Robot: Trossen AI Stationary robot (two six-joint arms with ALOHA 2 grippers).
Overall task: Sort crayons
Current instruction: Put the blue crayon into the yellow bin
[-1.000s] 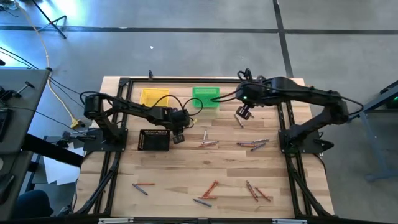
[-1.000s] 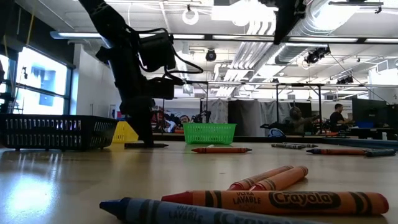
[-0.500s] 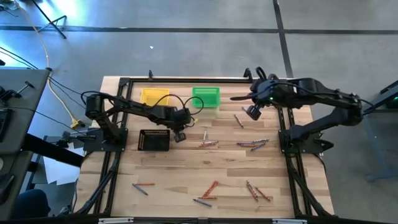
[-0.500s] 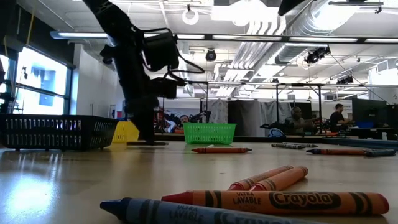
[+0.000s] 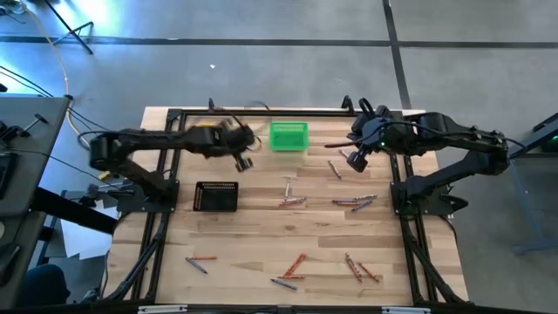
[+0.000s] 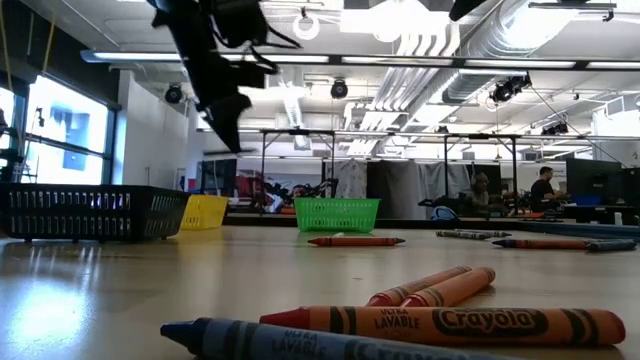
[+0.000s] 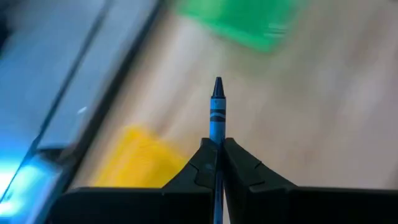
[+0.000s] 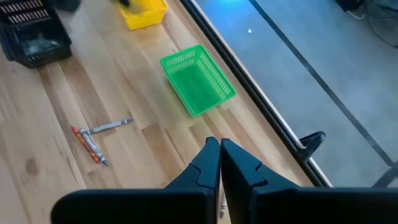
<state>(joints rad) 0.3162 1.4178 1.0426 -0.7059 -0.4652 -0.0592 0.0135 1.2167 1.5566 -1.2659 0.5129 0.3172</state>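
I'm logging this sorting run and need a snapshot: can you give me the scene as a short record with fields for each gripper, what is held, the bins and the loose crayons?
left gripper: shut on a blue crayon, raised above the table near the yellow mesh bin
right gripper: shut, empty, raised near the table's far right
green mesh bin: at the far edge, no crayon visible inside
black mesh bin: on the left side, contents unclear
loose crayons: orange-red and grey sticks scattered on the wooden table

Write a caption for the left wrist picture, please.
Left gripper shut on a blue crayon, carried above the wooden table near the yellow bin.
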